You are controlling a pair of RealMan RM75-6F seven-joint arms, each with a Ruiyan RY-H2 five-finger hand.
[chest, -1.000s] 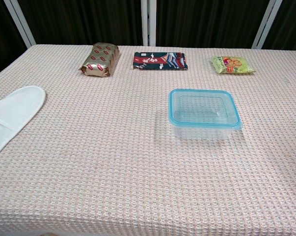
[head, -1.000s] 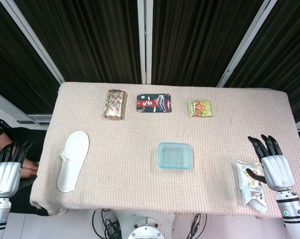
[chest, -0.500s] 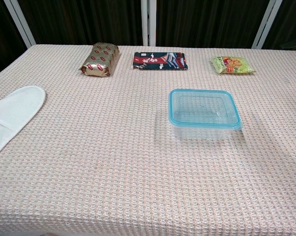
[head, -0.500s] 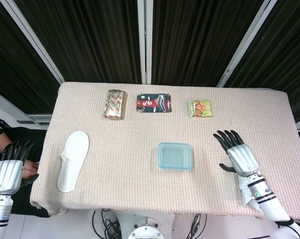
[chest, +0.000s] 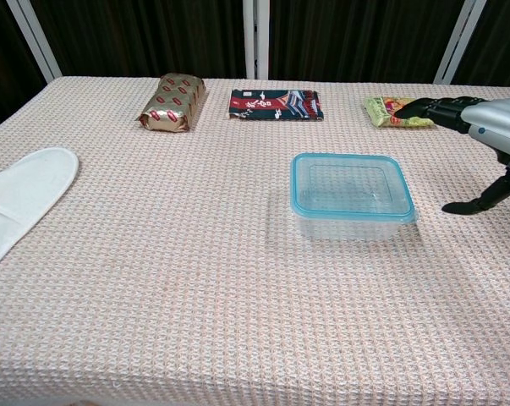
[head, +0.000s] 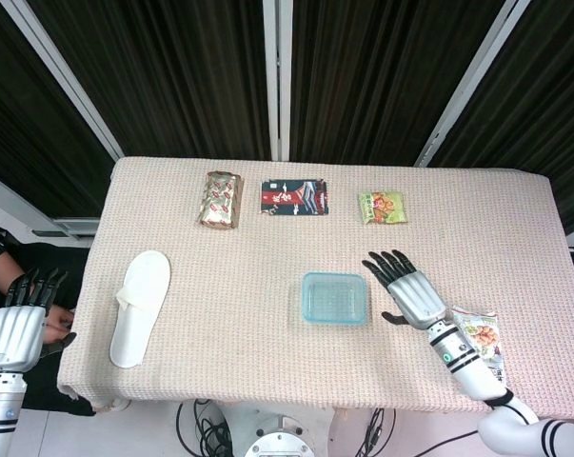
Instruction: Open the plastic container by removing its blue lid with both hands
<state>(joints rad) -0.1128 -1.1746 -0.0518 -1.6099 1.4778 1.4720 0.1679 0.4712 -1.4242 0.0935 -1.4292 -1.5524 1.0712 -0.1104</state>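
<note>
The clear plastic container (head: 334, 298) (chest: 350, 197) with its blue lid (chest: 298, 200) on stands right of the table's middle. My right hand (head: 406, 289) (chest: 489, 135) hovers just right of it, fingers spread, holding nothing and a small gap from the lid. Far off at the table's left side, beyond its edge, my left hand (head: 18, 325) hangs with straight fingers apart and nothing in it; the chest view does not show it.
A white slipper (head: 139, 307) (chest: 18, 196) lies at the left. Along the far edge sit a gold snack pack (head: 220, 199), a dark packet (head: 294, 197) and a green packet (head: 382, 207). Another snack bag (head: 482, 341) lies near the front right under my right forearm.
My right hand has swept left from the front right corner, off the snack bag, to just beside the container. The left hand has barely moved.
</note>
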